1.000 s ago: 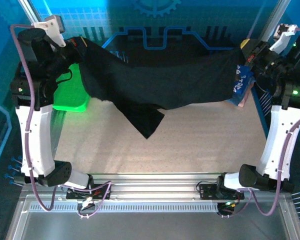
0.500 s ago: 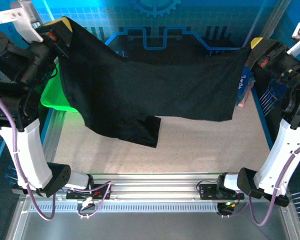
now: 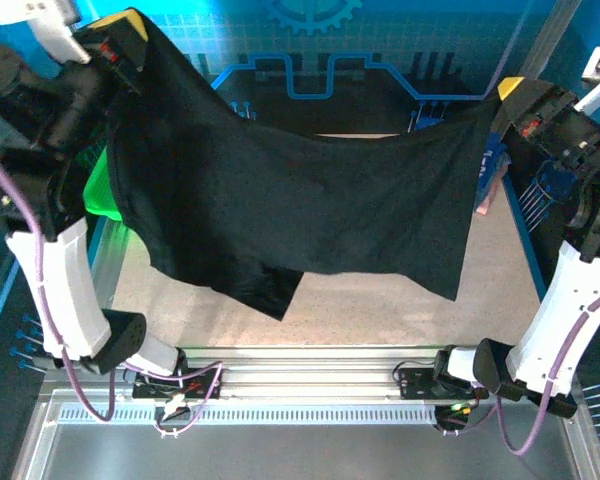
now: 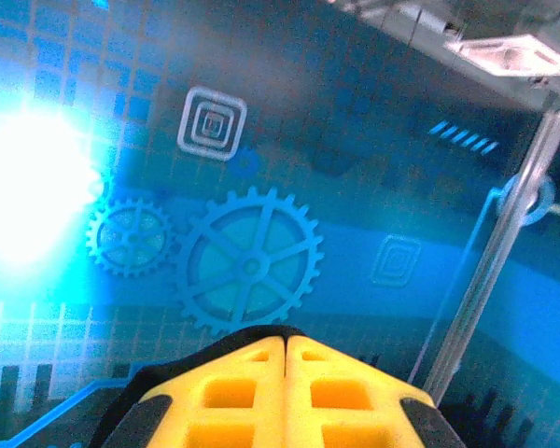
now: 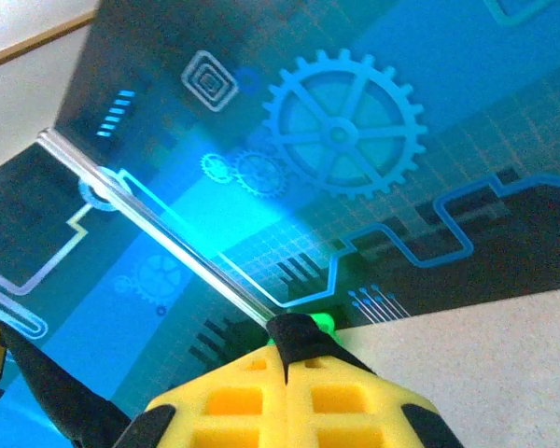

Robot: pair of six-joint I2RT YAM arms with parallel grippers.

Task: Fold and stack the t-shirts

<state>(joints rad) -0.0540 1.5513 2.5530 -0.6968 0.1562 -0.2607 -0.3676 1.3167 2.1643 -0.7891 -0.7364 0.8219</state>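
Overhead, you see the black t-shirt stretched in the air between your two arms, hanging like a wide sheet above the table. Your left gripper is raised high at the far left, its fingers clamped on one upper corner of the shirt. Your right gripper sits at the far right, a little lower, and is clamped on the opposite corner. The cloth sags in the middle between them. A loose flap dangles from its lower left edge towards the near side of the table; you cannot tell whether it touches the surface.

Part of a green basket shows behind the shirt's left edge. The folded blue t-shirts peek out just beside the shirt's right edge, close to the right arm.

From the left wrist, the yellow fingers are pressed together along one thin seam. From the right wrist, the yellow fingers are likewise together, with a scrap of dark cloth at their tips.
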